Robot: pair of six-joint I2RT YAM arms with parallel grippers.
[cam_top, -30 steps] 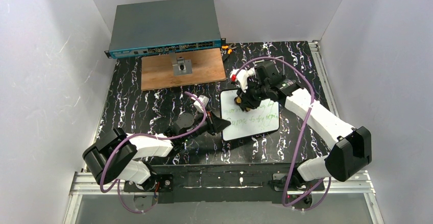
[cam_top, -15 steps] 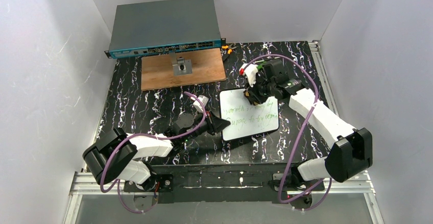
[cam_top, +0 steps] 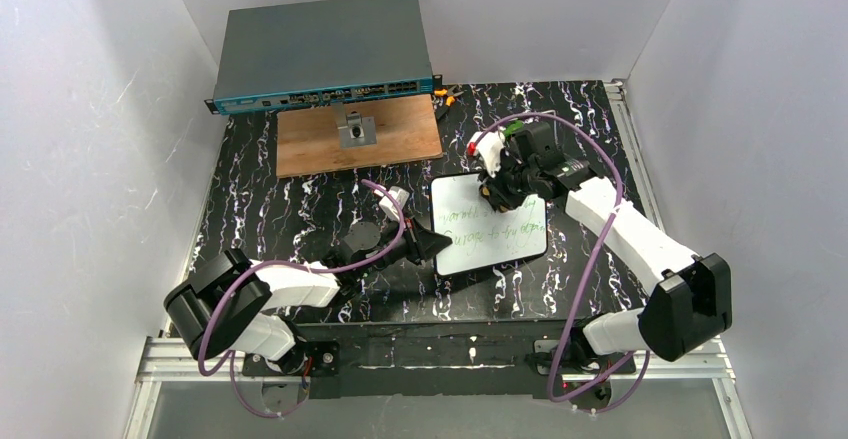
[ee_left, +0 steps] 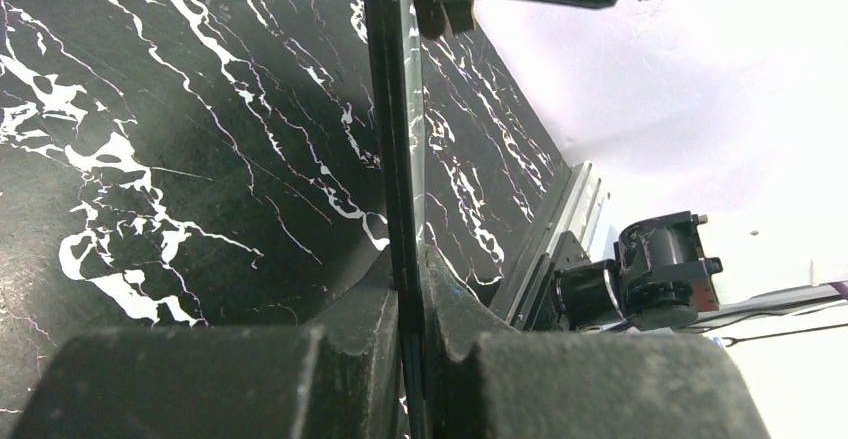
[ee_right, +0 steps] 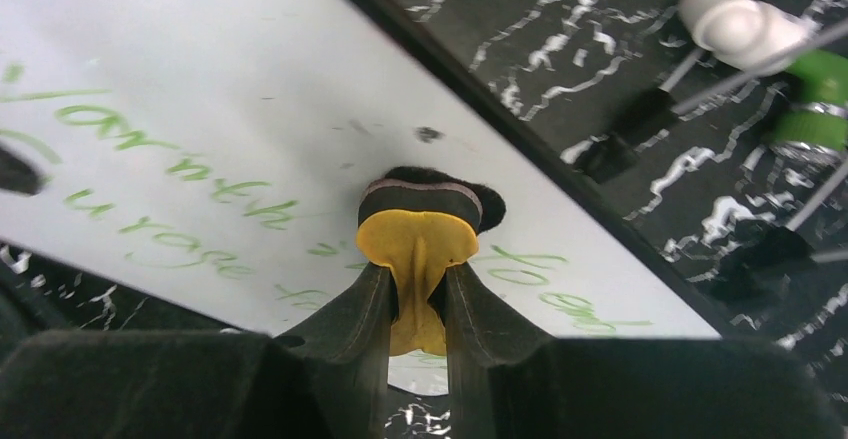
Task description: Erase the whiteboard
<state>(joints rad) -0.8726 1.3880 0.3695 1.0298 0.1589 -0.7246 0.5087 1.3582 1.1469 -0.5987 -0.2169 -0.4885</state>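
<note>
— So, where's the whiteboard?
— Flat on the marbled table, with the left gripper pinching its left rim. It carries green handwriting. At its far edge the right gripper clamps a yellow eraser against it.

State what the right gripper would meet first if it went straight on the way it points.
The whiteboard: the right gripper aims its yellow eraser at the white face, which the eraser's tip seems to touch.
</note>
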